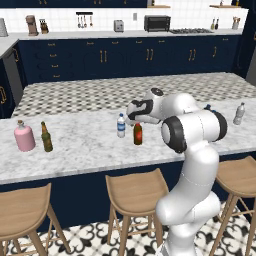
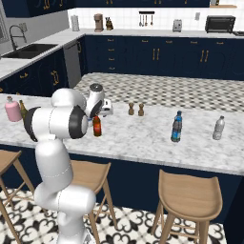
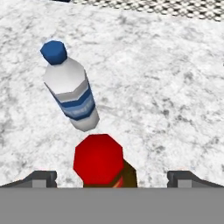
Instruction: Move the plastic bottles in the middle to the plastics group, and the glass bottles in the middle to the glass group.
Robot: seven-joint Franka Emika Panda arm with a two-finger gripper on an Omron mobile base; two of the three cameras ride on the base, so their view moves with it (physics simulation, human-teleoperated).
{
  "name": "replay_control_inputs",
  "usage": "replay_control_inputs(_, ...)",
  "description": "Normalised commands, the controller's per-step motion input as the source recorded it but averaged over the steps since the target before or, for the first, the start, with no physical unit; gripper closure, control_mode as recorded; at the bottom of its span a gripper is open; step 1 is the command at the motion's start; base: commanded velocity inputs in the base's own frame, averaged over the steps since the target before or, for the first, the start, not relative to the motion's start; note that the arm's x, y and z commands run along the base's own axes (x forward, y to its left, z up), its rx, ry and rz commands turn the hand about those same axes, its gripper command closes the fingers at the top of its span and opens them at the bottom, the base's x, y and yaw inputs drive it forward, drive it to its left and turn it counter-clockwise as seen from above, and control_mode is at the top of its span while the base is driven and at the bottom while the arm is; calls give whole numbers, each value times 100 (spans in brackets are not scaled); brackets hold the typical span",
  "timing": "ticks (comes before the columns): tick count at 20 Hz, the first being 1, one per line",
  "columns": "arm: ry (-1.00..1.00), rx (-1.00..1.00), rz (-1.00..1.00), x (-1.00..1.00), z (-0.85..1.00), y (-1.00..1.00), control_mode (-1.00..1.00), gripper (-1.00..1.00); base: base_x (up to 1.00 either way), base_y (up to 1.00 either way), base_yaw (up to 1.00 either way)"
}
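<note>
A dark red-brown glass bottle (image 1: 137,134) (image 2: 97,126) with a red cap (image 3: 99,159) stands mid-counter. My gripper (image 3: 111,178) (image 1: 134,119) hovers just above it, open, and the cap shows between the two fingertips (image 3: 41,178). Just beyond stands a clear plastic water bottle (image 1: 121,125) (image 3: 70,92) with a blue cap and a white-blue label. At the left end are the pink flask (image 1: 24,137) (image 2: 13,109) and the olive-green bottle (image 1: 46,137). At the right end, a blue plastic bottle (image 2: 177,127) stands next to a clear greyish bottle (image 2: 218,128) (image 1: 239,114).
Two small brown shakers (image 2: 136,109) stand at the counter's far side behind the red-brown bottle. Wooden stools (image 1: 135,192) line the counter's near edge. The marble counter (image 1: 80,145) is bare between the left pair and the middle bottles.
</note>
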Motion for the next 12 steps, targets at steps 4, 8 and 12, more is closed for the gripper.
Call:
replay_control_inputs(4, -3, 2, 0, 0, -1, 0, -100, -100, 0, 0, 0)
replay_control_inputs(8, 0, 0, 0, 0, 0, 0, -100, -100, 0, 0, 0)
replay_control_inputs(12, 0, 0, 0, 0, 0, 0, -100, -100, 0, 0, 0)
